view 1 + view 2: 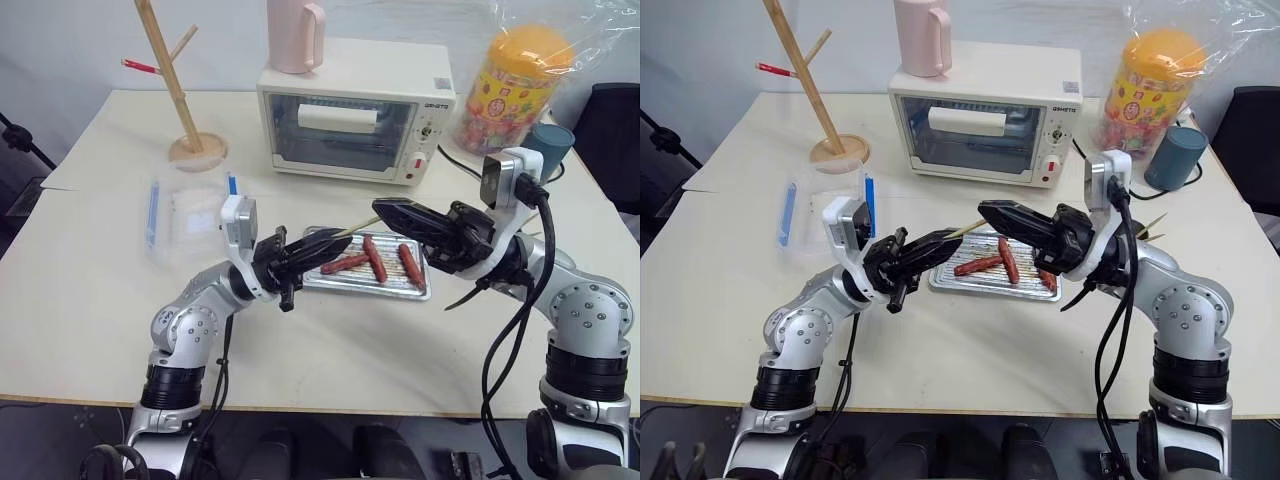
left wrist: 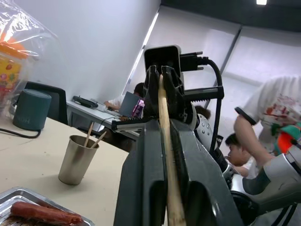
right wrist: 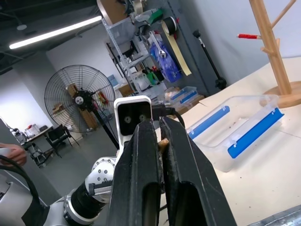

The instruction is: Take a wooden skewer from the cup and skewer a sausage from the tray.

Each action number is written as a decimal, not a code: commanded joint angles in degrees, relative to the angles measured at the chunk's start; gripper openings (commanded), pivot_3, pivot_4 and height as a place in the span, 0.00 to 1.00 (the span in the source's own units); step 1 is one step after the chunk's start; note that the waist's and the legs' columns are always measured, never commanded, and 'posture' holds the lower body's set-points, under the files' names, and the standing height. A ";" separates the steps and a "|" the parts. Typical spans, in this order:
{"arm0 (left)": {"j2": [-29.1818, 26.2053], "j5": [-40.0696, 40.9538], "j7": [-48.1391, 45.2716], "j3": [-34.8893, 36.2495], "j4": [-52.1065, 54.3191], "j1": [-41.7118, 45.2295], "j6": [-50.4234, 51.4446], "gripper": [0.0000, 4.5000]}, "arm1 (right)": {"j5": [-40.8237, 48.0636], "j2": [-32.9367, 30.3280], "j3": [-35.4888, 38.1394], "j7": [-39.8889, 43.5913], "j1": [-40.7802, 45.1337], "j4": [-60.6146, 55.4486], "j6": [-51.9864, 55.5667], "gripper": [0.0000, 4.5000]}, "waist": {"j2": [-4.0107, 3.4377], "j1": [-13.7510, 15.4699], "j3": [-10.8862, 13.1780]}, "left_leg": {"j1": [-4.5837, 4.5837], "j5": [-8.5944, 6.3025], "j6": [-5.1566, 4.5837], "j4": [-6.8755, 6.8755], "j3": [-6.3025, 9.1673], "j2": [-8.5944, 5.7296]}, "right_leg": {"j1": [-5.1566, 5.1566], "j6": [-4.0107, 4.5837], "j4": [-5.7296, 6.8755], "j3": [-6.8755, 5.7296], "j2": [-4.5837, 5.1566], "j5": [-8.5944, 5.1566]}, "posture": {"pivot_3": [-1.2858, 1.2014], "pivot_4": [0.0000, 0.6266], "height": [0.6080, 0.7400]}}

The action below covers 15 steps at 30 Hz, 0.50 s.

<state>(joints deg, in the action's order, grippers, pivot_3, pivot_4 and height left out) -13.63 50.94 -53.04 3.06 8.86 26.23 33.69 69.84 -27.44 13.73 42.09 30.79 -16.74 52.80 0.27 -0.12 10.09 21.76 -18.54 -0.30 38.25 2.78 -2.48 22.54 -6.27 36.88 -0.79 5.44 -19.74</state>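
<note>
Above the pale table (image 1: pixel 90 300), the wooden skewer (image 1: pixel 357 228) is held over the tray (image 1: pixel 330 282), where the sausages lie. It is pinched by both the left gripper (image 1: pixel 335 243) and the right gripper (image 1: pixel 382 208), whose fingers are pressed together on it. If both are moved unequally, the thin stick can be snapped or slipped.

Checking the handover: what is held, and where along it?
The wooden skewer, spanning both: left gripper shut on one end, right gripper on the other.
</note>
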 commanded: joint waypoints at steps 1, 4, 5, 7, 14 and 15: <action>0.35 1.53 1.07 1.42 2.31 0.39 -0.54 0.01 | 0.79 -0.93 0.01 -0.05 -0.93 -2.45 -0.39 0.00 | 0.00 0.00 0.00 | 0.00 0.00 0.00 0.00 0.00 0.00 | 0.00 0.00 0.00 0.00 0.00 0.00 | 0.52 0.24 1.00; 0.13 1.38 1.20 1.43 2.29 0.44 -0.28 0.01 | 1.97 -1.03 0.22 -1.11 -0.95 -1.96 0.28 0.00 | 0.00 -0.03 0.00 | 0.00 0.00 0.00 0.00 0.00 0.01 | 0.00 0.00 -0.01 0.00 0.00 0.00 | 0.52 0.24 1.00; -0.05 1.28 1.26 1.37 2.32 0.43 -0.10 0.00 | 2.95 -1.32 0.41 -2.29 -0.85 -1.55 1.29 0.06 | 0.00 -0.02 0.00 | 0.00 0.00 0.00 0.00 0.00 0.01 | 0.00 0.00 -0.01 0.00 0.00 0.00 | 0.52 0.24 1.00; -0.65 0.75 1.20 1.29 2.39 0.33 -0.03 0.00 | 2.99 -2.04 0.59 -2.98 -0.82 -1.57 1.62 0.15 | 0.00 0.03 0.00 | 0.00 0.00 0.00 0.00 0.00 0.01 | 0.00 0.00 -0.01 0.00 0.00 0.00 | 0.52 0.24 1.00; -9.43 -6.09 -3.43 3.93 0.70 -5.23 -6.19 0.00 | -15.83 -11.54 1.21 3.36 -12.54 -4.95 -11.06 0.56 | 0.00 0.16 0.00 | 0.00 0.00 0.00 -0.12 -0.01 -0.01 | 0.00 0.00 -0.08 0.00 0.00 0.00 | 0.52 0.24 1.00; -10.89 -6.44 -3.82 5.13 0.39 -6.94 -6.87 0.00 | -18.95 -12.85 1.63 4.69 -15.40 -5.00 -13.97 0.62 | 0.00 0.15 0.00 | 0.00 -0.01 -0.01 -0.13 -0.01 -0.01 | -0.01 0.00 -0.09 0.00 0.00 0.00 | 0.52 0.24 1.00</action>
<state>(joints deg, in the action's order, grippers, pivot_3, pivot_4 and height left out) -23.01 45.32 -55.61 5.69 8.40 20.83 29.07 55.82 -38.44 13.84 43.92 17.78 -19.61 44.48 0.27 0.03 10.09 21.77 -18.55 -0.32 38.09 2.76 -2.49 22.54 -6.27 36.78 -0.78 5.44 -19.74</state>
